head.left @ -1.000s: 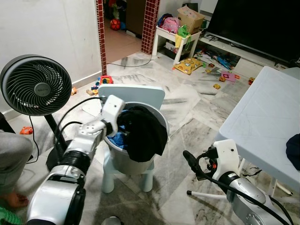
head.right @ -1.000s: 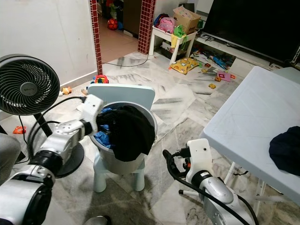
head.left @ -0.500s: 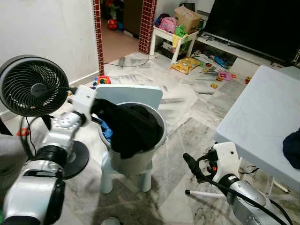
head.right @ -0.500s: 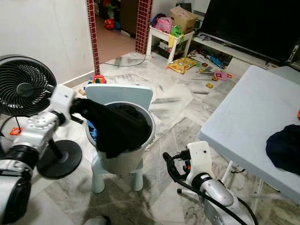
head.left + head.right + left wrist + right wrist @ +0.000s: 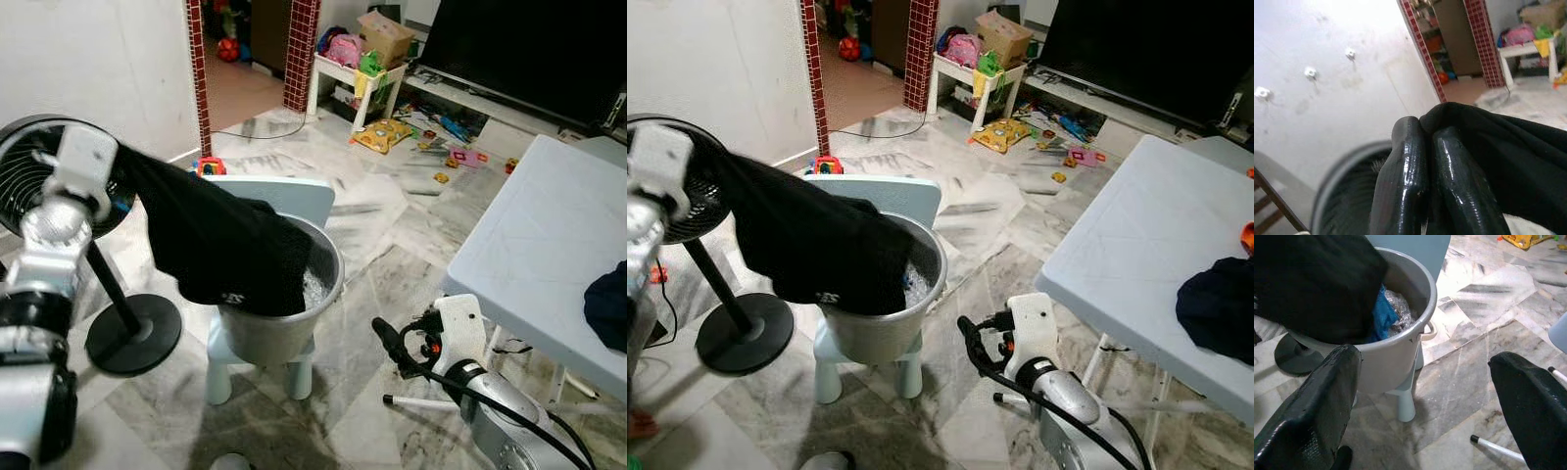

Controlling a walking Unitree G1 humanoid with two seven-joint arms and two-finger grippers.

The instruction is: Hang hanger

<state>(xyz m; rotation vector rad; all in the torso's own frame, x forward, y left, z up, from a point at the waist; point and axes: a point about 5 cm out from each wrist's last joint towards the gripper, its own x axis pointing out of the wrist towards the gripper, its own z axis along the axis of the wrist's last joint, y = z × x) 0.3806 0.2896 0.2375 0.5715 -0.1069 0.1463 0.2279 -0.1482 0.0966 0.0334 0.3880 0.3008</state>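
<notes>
Bucket (image 5: 284,323) on stool (image 5: 257,367) (centre), fan (image 5: 118,333) to its left, table (image 5: 549,264) right, garment (image 5: 220,245) draped over bucket rim.

My head's two eyes look forward and down from above at one scene: the grey bucket (image 5: 279,313) on its stool, with the white table (image 5: 529,255) at my right. My left wrist camera peers close along its fingers (image 5: 1405,186) toward the wall. My right wrist camera, low and near, also faces the bucket.
</notes>
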